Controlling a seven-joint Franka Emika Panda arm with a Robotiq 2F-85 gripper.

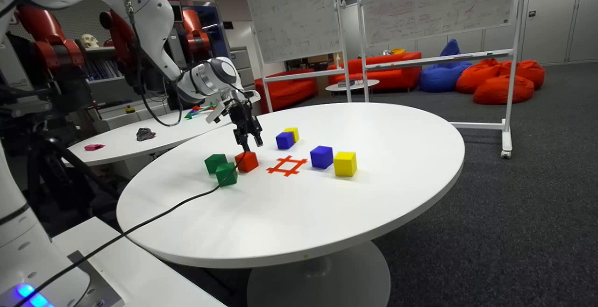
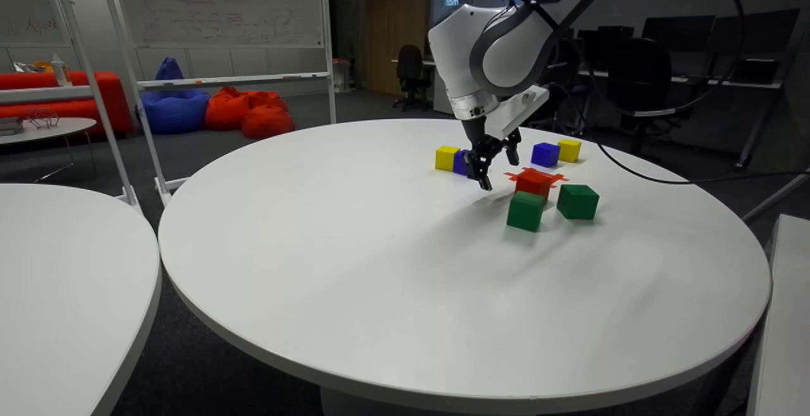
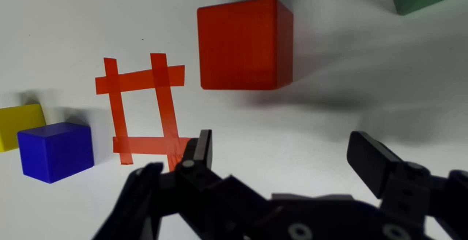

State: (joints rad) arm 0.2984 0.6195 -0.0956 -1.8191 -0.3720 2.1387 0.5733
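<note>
My gripper (image 3: 280,141) stands open above the white table, nothing between its fingers. A red block (image 3: 239,46) is nearest, just beyond the fingertips in the wrist view; in both exterior views the gripper (image 1: 252,146) hovers beside the red block (image 1: 246,162). Two green blocks (image 2: 524,211) (image 2: 578,202) sit close to the red one. Left of the red block in the wrist view, red tape strips (image 3: 164,101) form a crossed square, partly covered by the left finger. Further left lie a blue block (image 3: 55,152) and a yellow block (image 3: 22,123).
On the round table (image 1: 327,218), one blue-yellow pair has a blue block (image 1: 284,140) and yellow block (image 1: 293,132); another has a blue block (image 1: 322,157) and yellow block (image 1: 345,164). A black cable (image 1: 173,211) crosses an exterior view. A second white table (image 2: 69,277) adjoins.
</note>
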